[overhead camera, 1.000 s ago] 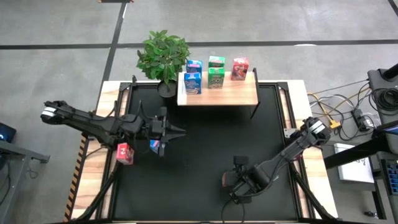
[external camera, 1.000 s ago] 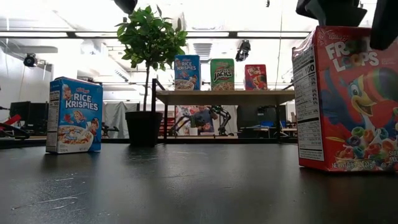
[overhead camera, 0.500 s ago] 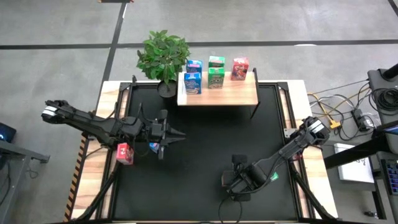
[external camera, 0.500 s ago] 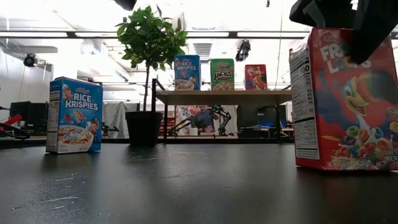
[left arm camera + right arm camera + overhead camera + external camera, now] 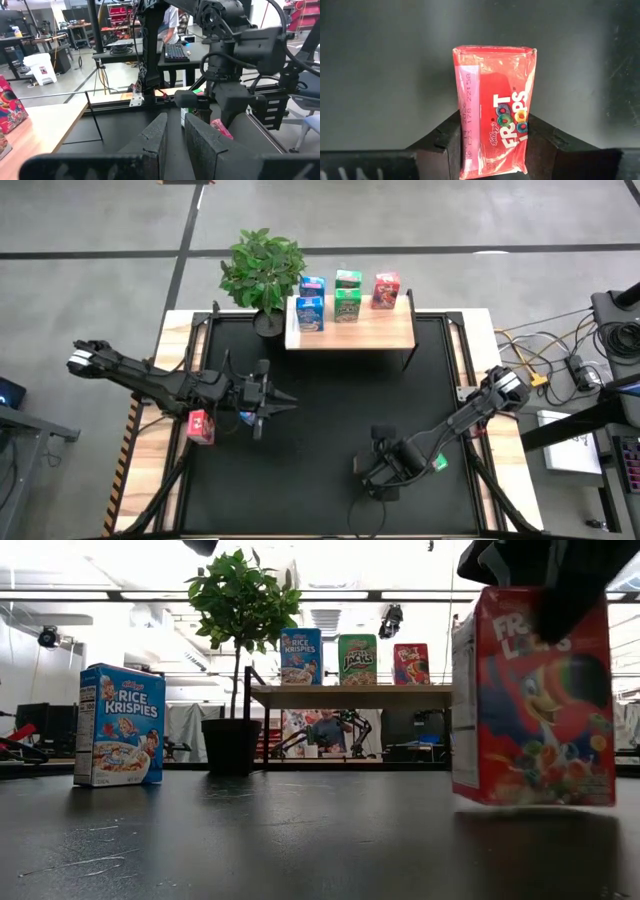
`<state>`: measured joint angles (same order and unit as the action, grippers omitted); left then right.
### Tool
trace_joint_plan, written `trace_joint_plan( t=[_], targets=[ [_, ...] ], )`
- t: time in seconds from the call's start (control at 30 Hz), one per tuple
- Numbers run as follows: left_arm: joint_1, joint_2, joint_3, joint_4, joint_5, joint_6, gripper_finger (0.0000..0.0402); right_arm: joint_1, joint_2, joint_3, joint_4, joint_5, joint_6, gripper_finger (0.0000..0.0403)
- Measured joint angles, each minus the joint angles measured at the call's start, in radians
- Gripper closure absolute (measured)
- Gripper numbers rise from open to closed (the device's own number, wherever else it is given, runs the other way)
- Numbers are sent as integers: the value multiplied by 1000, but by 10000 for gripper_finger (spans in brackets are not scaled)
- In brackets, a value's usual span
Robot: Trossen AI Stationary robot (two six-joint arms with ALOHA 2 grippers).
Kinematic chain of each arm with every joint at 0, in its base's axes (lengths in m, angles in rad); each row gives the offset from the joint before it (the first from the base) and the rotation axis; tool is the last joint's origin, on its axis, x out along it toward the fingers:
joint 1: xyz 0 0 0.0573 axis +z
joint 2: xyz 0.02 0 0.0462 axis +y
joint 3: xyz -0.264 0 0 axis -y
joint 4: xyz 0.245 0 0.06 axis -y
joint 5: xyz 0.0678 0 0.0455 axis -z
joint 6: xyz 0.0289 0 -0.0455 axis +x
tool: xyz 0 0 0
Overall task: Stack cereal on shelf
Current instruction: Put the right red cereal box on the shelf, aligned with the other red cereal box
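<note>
Two loose boxes (image 5: 201, 426) beside left arm (image 5: 150, 381)

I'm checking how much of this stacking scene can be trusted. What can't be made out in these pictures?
- High view: the right end effector covers the Froot Loops box it grips.
- Low view: that box fills the right side, hiding the table behind; its top is hidden by the dark fingers.
- High view: labels on the shelf boxes are too small to read.
- Left wrist view: the red box is cut off at the edge.
</note>
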<state>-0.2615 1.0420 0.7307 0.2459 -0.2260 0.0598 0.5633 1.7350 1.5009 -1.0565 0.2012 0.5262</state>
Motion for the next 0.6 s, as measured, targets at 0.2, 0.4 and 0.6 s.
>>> trace_joint_plan(
  t=[0.2, 0.4, 0.6],
  targets=[
    [0, 0, 0, 3, 0, 1, 352, -59, -79, 68, -94, -2, -57, 255],
    [0, -1, 0, 17, 0, 1, 352, -319, -187, 281, -402, 8, -214, 255],
    [0, -2, 14, 25, 0, 36, 352, -777, -260, 388, -442, -25, -517, 255]
  ],
)
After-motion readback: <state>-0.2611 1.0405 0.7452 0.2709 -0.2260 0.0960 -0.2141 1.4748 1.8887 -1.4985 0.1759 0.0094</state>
